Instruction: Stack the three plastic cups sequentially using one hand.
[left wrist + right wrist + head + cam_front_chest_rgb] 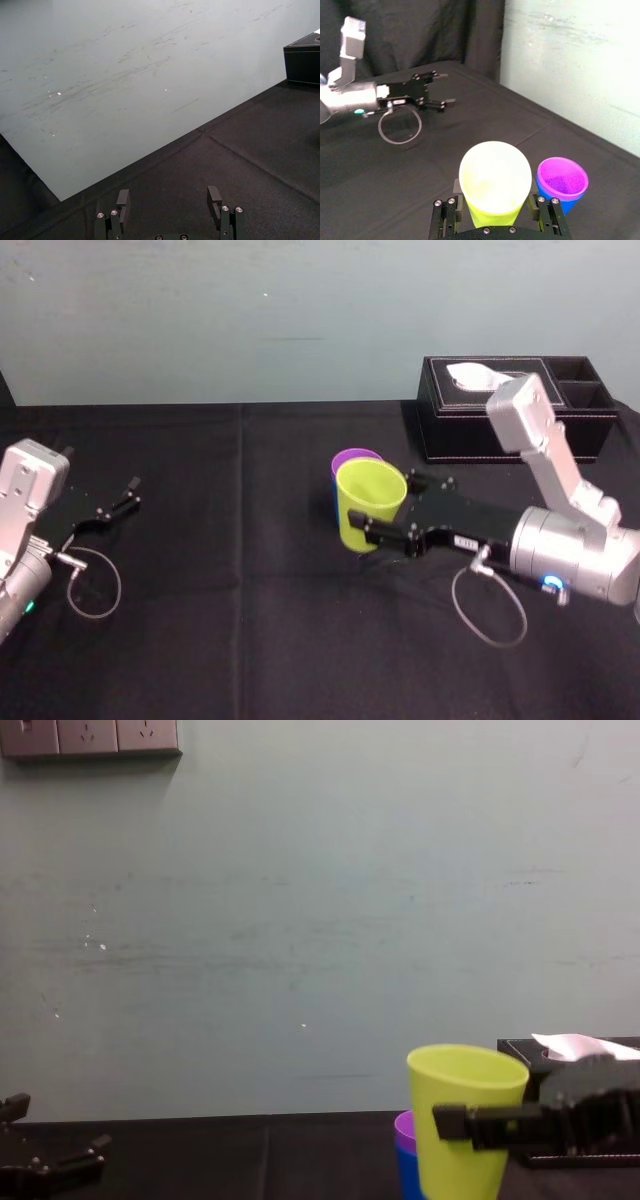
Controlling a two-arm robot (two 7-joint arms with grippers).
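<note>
Right pincer (382,504) clamps the upright yellow-green cup (368,492), mouth up, mid-desk (250,640), just beside the purple cup (352,457) nested in the mostly hidden blue cup (552,204). Left pincer (128,496) rests with fingers spread at the desk's left.

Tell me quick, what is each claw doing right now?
Left gripper: open, holding nothing.
Right gripper: shut on the yellow-green cup.

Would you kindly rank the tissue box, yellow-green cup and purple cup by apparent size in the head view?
1. tissue box
2. yellow-green cup, held by the right gripper
3. purple cup, mostly hidden behind it, so unsure
The left gripper is parked far left.
</note>
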